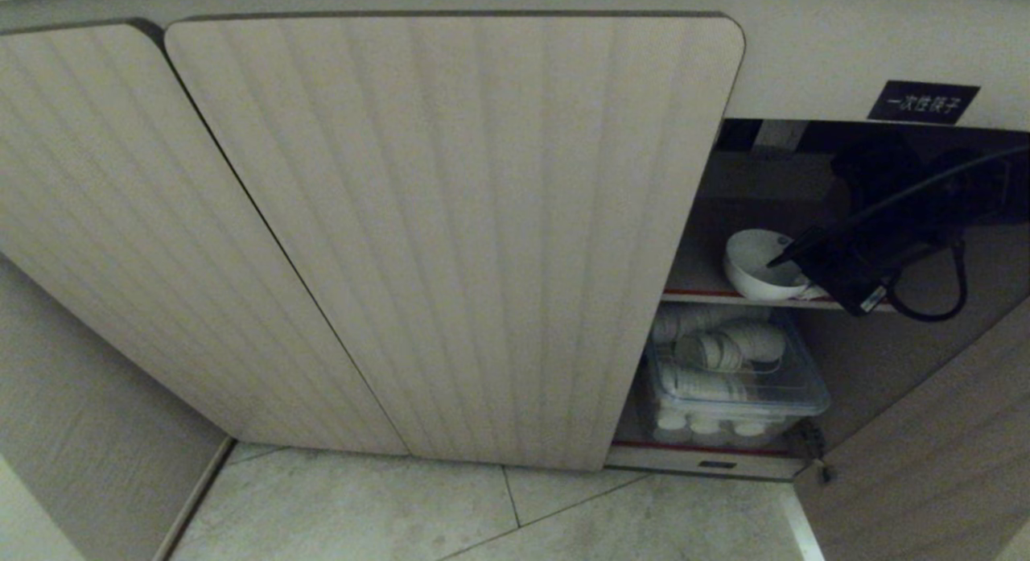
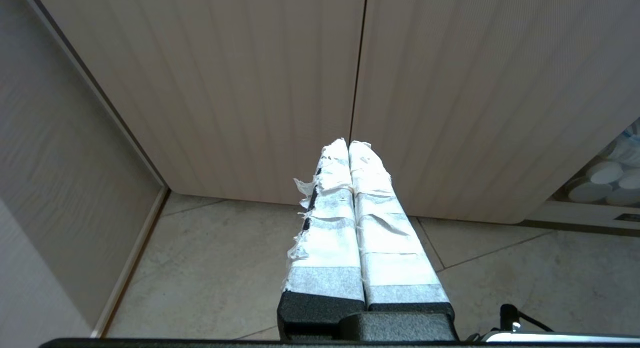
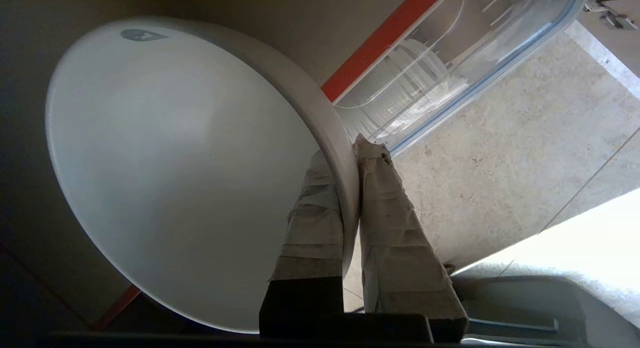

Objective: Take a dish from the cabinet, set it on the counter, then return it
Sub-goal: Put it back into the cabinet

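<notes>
The dish (image 1: 752, 263), a small white bowl, is tilted just above the red-edged upper shelf (image 1: 692, 294) inside the open right bay of the cabinet (image 1: 451, 223). My right gripper (image 1: 793, 273) reaches into that bay from the right. In the right wrist view the right gripper (image 3: 345, 149) is shut on the rim of the dish (image 3: 175, 163), one finger inside the bowl and one outside. My left gripper (image 2: 348, 144) hangs shut and empty in front of the closed fluted doors, low over the floor. The counter is out of view.
On the lower shelf stands a clear plastic box (image 1: 736, 384) with a blue-edged lid, holding white cups. A black label (image 1: 923, 102) sits above the open bay. The opened door (image 1: 925, 464) stands at the right, a side wall (image 1: 80, 432) at the left, tiled floor (image 1: 402, 513) below.
</notes>
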Tool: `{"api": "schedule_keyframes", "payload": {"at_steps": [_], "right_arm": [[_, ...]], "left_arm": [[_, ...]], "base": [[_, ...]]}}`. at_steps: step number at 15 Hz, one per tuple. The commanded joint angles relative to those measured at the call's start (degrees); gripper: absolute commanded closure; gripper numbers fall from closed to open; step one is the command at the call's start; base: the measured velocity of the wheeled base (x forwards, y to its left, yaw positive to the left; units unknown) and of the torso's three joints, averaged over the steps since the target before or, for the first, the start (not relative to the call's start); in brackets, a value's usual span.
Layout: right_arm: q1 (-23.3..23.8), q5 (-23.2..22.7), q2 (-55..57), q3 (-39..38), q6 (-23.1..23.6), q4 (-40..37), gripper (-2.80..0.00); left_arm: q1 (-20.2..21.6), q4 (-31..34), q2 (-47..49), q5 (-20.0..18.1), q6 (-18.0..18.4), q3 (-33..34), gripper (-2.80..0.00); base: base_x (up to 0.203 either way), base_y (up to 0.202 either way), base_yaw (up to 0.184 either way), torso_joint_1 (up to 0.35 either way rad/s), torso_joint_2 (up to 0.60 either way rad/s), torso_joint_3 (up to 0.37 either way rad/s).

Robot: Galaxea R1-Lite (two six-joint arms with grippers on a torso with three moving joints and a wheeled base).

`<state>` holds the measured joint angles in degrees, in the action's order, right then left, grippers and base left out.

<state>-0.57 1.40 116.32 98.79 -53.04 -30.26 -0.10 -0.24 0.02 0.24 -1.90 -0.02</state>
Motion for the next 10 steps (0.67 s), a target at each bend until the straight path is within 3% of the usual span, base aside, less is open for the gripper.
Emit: {"api": "schedule_keyframes", "payload": {"at_steps": [1, 10], "right_arm": [[0.0, 0.0, 0.4, 0.6, -0.3, -0.2, 0.0], [0.0, 1.5, 3.0, 4.5, -0.3, -0.8, 0.0]], "left_arm": [[0.0, 0.0, 0.0, 0.0, 0.0, 0.0, 0.0], [0.0, 0.0, 0.0, 0.0, 0.0, 0.0, 0.0]], "base": [[0.0, 0.0, 0.0, 0.0, 0.0, 0.0], [0.0, 0.0, 0.0, 0.0, 0.0, 0.0]]}}
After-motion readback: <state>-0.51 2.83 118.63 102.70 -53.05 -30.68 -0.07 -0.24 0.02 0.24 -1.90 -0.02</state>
